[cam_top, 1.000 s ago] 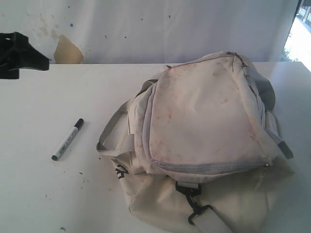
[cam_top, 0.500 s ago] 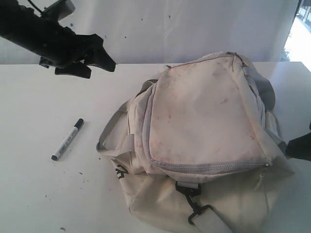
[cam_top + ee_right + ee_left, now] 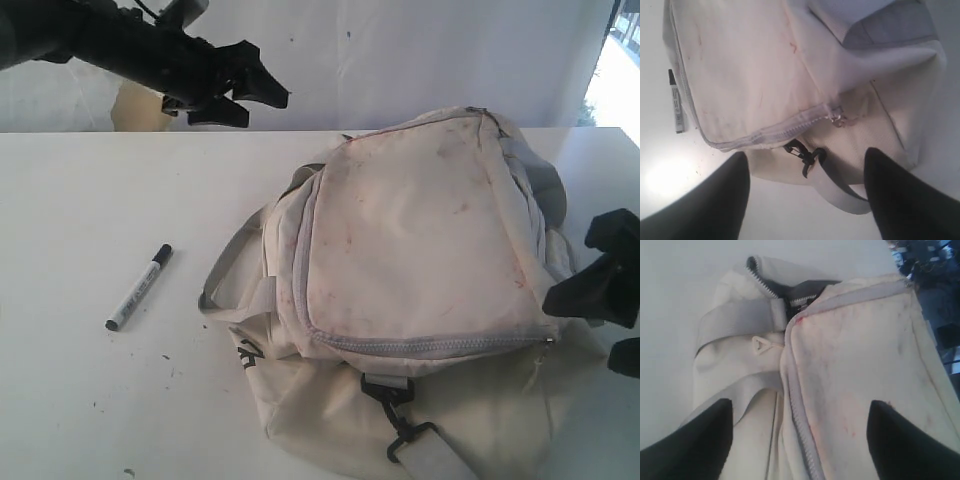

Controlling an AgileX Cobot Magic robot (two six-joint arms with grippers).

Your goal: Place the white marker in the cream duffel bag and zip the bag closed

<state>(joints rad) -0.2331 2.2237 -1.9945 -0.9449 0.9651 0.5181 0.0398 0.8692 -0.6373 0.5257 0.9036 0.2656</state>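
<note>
Table [image 3: 80, 200]: white top, a few dark specks near the front. Wall [image 3: 420, 60]: white, spotted, with a tan patch [image 3: 135, 108] low at left. Window [image 3: 620, 80]: far right edge, bright daylight.

cream duffel bag [image 3: 420, 270]: lower end running off exterior view's bottom edge | white marker [image 3: 139, 287]: lettering showing too small to read | right gripper [image 3: 590, 325]: being cropped at right edge

The left gripper [image 3: 800, 442] hangs over the bag [image 3: 855, 355], its two dark fingers [image 3: 700, 440] spread wide. A closed zip [image 3: 799, 422] runs up between them. Farther ahead a grey strap [image 3: 735, 322] crosses the bag, and past it an opening [image 3: 807, 289] shows dark lining. The white table [image 3: 675, 285] lies beyond.
</note>
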